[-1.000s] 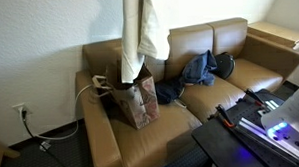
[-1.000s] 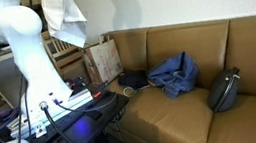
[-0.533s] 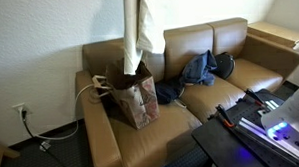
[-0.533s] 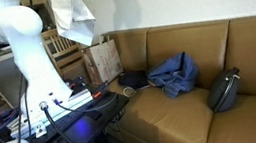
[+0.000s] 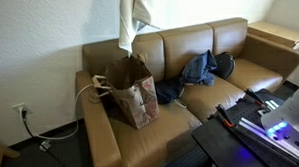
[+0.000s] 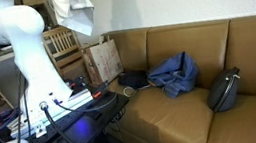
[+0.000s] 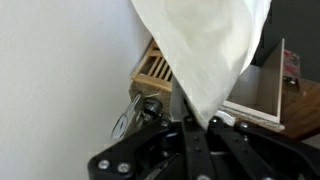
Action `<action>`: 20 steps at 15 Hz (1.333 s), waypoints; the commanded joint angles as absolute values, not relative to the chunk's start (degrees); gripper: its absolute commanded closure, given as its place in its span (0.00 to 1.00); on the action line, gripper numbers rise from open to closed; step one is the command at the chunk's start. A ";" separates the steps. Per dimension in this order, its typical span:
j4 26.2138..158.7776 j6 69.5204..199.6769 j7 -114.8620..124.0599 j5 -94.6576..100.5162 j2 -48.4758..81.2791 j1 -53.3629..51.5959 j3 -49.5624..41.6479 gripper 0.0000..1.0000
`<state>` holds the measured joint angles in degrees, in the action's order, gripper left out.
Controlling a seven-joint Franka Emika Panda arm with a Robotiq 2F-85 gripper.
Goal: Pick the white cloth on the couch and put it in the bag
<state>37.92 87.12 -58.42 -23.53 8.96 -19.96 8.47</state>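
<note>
End effector (image 7: 196,126) pinched fully shut on the white cloth (image 5: 130,18), raised high above the bag (image 5: 134,91) at the couch's (image 5: 103,133) end, evidently so the long tail clears the rim.

The bag (image 5: 133,89) stands on the end seat of the couch (image 5: 239,75), left of frame centre in an exterior view. The white cloth (image 5: 135,16) hangs from the upper edge above the bag, with its lower end clear of the bag. A garment (image 5: 194,72) lies on the middle seat, right of the bag. A round bag (image 5: 225,63) sits just right of the garment, against the backrest.
</note>
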 commanded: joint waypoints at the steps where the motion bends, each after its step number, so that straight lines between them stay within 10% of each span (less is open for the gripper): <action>1: 39.21 90.84 -55.28 -27.10 7.84 -17.14 7.10 0.99; 20: 31.44 63.79 -41.77 -1.02 20.60 -31.52 9.00 0.99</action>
